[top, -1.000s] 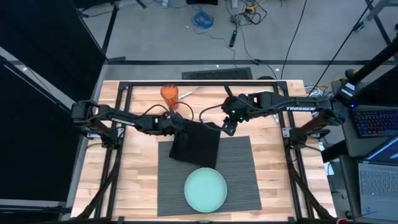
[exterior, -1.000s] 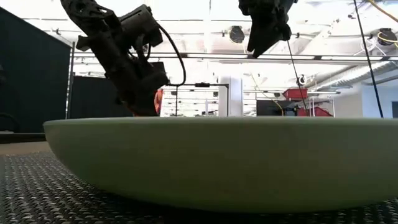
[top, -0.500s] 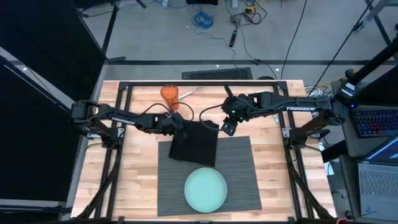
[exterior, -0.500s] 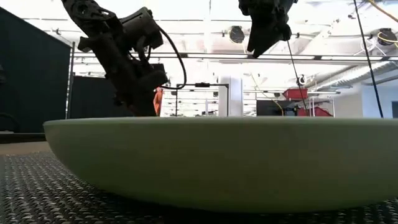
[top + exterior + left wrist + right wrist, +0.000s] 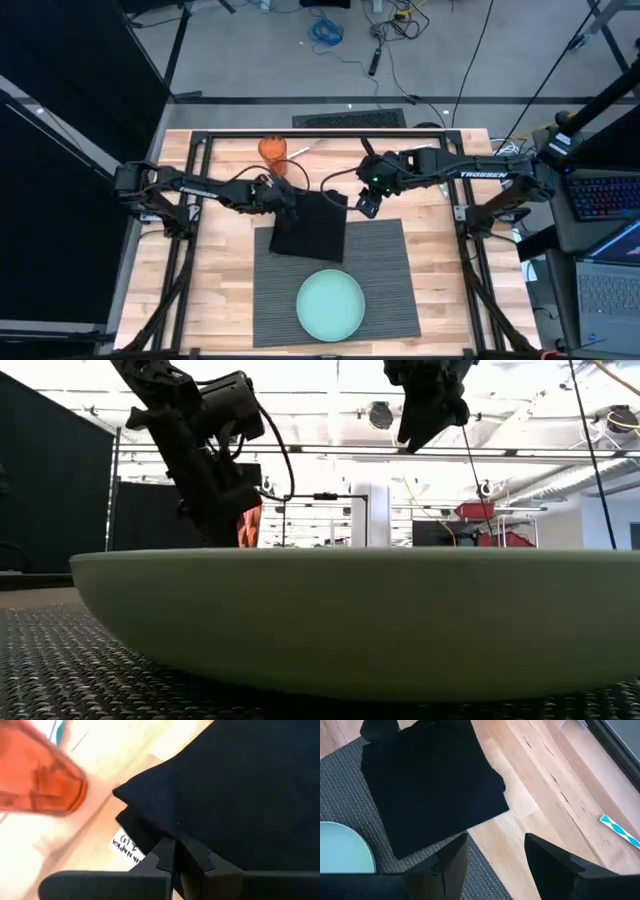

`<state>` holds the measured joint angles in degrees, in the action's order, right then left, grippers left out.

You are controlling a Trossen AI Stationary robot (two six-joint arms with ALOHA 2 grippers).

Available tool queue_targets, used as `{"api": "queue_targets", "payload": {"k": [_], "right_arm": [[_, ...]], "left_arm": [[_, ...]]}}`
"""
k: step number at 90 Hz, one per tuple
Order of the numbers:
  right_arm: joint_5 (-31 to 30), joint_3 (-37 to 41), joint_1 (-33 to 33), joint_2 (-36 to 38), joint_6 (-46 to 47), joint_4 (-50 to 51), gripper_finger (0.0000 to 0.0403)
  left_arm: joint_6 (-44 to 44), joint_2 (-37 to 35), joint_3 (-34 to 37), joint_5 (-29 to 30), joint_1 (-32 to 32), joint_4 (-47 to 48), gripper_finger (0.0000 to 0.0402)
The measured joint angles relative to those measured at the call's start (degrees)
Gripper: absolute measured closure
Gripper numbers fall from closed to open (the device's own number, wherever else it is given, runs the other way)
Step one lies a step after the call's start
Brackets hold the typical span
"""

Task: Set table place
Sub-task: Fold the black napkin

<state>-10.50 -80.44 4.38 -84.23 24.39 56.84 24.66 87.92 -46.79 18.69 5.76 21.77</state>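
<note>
1. The left gripper (image 5: 289, 197) is low at the far left corner of the black folded napkin (image 5: 312, 226); in the left wrist view its fingers (image 5: 165, 854) are pressed together, pinching the edge of the cloth.
2. The napkin lies partly on the far left corner of the dark grey ribbed placemat (image 5: 385, 262) and partly on the bare wood of the table (image 5: 222, 280).
3. The placemat lies along the near edge of the table – at the middle.
4. The pale teal round plate (image 5: 331, 303) sits on the placemat near its near edge, apart from the napkin.
5. The right gripper (image 5: 366, 206) hangs above the wood just beside the far right corner of the napkin – its fingers (image 5: 452, 862) are spread and hold nothing.
6. An orange cup (image 5: 272, 150) is near the far edge of the table, beside the left gripper.
</note>
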Motion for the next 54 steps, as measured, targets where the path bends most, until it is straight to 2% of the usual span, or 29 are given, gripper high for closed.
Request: {"api": "queue_targets", "payload": {"k": [15, 29, 42, 54], "right_arm": [[0.0, 0.0, 0.0, 0.0, 0.02, 0.12, 0.0222], [0.0, 0.0, 0.0, 0.0, 0.0, 0.13, 0.0222], [0.0, 0.0, 0.02, 0.0, 0.0, 0.16, 0.0222], [0.01, 0.01, 0.0, 0.0, -0.03, 0.67, 0.0222]], "left_arm": [[-2.74, 0.0, -0.04, -4.27, 0.0, -0.45, 0.0379], [-2.93, 0.0, -0.04, -6.59, -0.04, -0.41, 0.0328], [1.87, 0.0, -0.04, -2.13, -0.02, 2.41, 0.0286], [3.43, 0.0, -0.04, 2.81, -0.02, 7.68, 0.0277]]}}
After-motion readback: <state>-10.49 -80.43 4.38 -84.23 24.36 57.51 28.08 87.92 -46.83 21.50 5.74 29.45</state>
